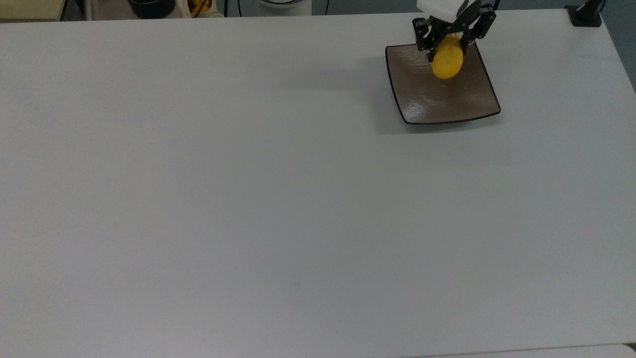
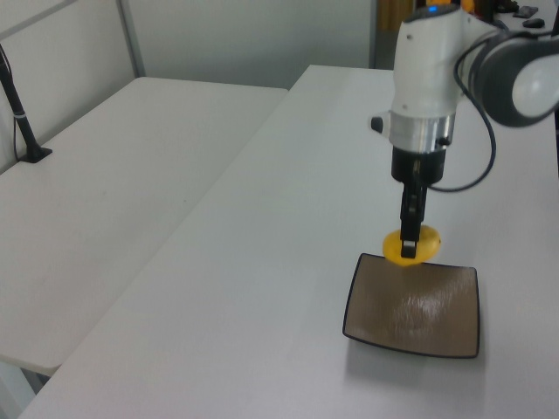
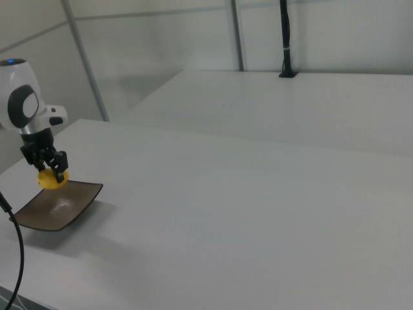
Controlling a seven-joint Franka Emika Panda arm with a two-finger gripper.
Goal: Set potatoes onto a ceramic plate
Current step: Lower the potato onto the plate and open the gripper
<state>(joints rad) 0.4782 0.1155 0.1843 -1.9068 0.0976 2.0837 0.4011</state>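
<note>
**Potato held over plate, far edge**

Top view, L to R: wide white table (image 1: pixel 248 199), bare across the top view's left and middle. At the top view's upper right sits the square brown-grey ceramic plate (image 1: pixel 437 99), dark rim, flat on the table. Above its far edge is the gripper (image 1: pixel 448 47), fingers clamped on the yellow potato (image 1: pixel 447 63) from both sides; potato overlaps the plate's upper-middle part.

Left view: second white table (image 2: pixel 105 201) at the left view's left, w/ a black post (image 2: pixel 17 105) on it. At the left view's right, the arm (image 2: pixel 428 96) points straight down, gripper (image 2: pixel 408 249) gripping the potato (image 2: pixel 412 248) over the plate's (image 2: pixel 419 319) far rim. The potato doesn't touch the plate.

Right view: arm (image 3: pixel 26 110), gripper (image 3: pixel 51 169) and potato (image 3: pixel 51 179) at the right view's far left, over the plate's (image 3: pixel 58 206) rear part.
</note>
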